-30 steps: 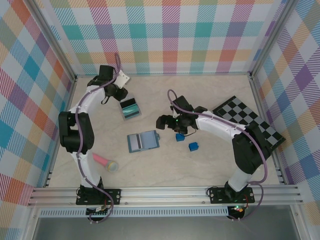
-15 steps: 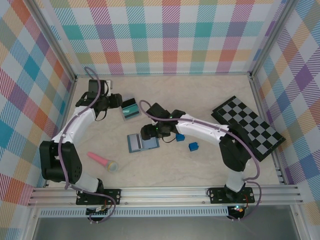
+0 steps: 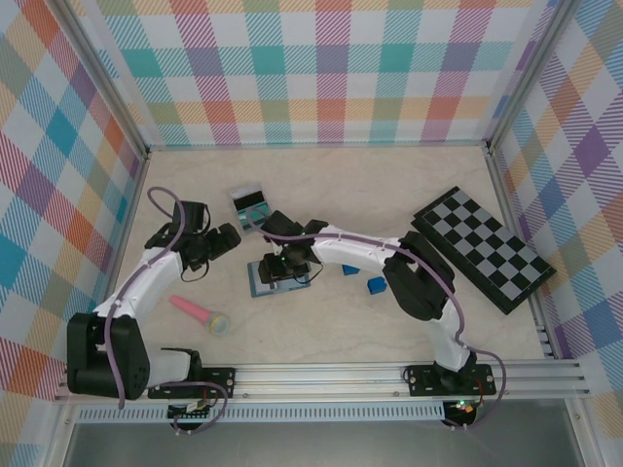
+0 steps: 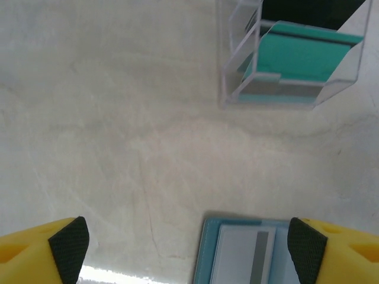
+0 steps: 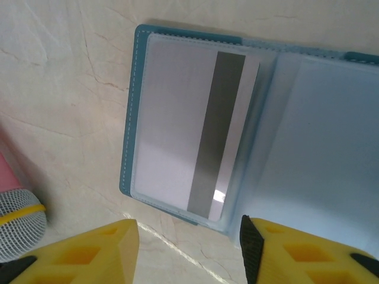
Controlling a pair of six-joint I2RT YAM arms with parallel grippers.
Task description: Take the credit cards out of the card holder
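Still keeps a white striped credit card [image 5: 195, 136] in the left sleeve of the card holder [image 5: 320, 136], lying open flat at mid-table [image 3: 389, 185]. Has brought the right end effector [image 5: 189, 236] over that panel, jaws narrowing yet apart, gripping nothing. Has left the teal credit card [image 4: 302, 56] in the clear box [image 4: 234, 65] behind and swung the left end effector [image 4: 188, 242], spread wide and empty, toward the holder. Suggests one card out, next pull about to begin.
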